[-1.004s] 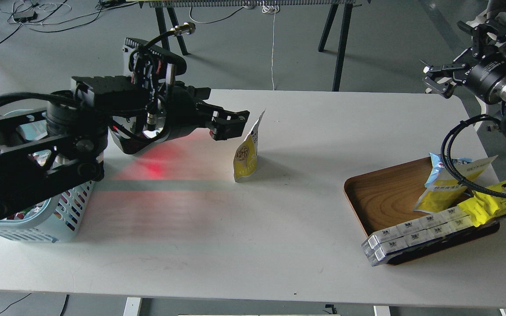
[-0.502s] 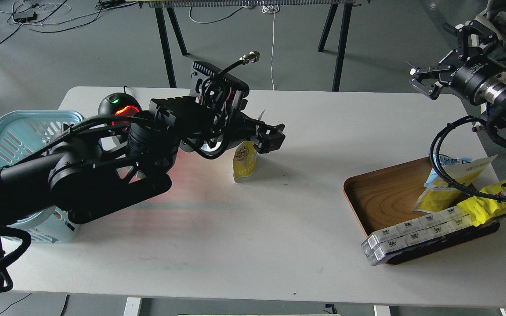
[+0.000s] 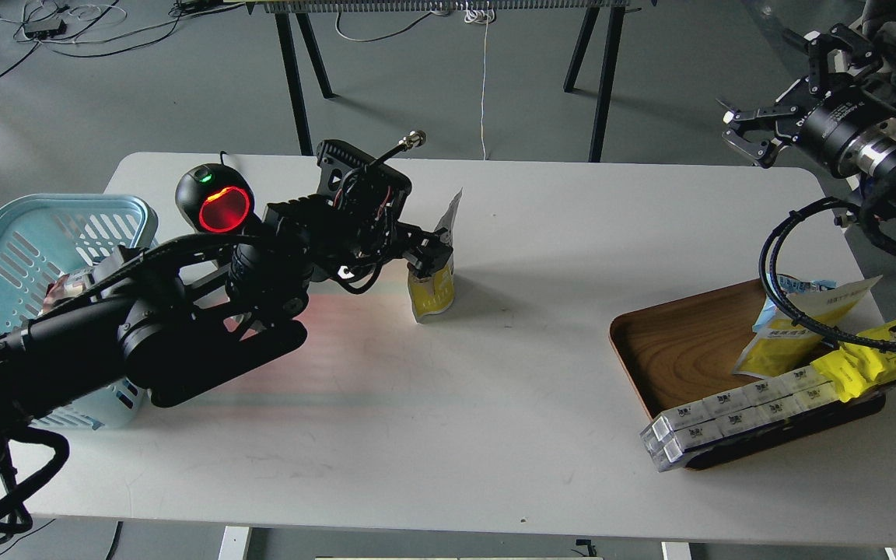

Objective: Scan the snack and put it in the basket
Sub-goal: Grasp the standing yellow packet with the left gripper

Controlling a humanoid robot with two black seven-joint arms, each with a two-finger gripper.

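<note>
At desk centre: your left pincer [image 3: 426, 257] is against the white-and-yellow stand-up snack pouch [image 3: 434, 289]; its grip is unclear.
Right pincer [image 3: 743, 134]: spread open, empty.

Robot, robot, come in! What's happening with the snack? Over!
Left gripper at snack, grip unclear. Right gripper open, raised. Snack upright on table. Basket far left, path clear.

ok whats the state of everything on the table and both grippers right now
snack: upright on the table, left gripper at it
left gripper: at the snack's middle, grip unclear
right gripper: open, empty, raised off to the right
basket: upright, something inside
scanner: lit red, small green light on
wooden tray: holds snack packets and boxes
</note>
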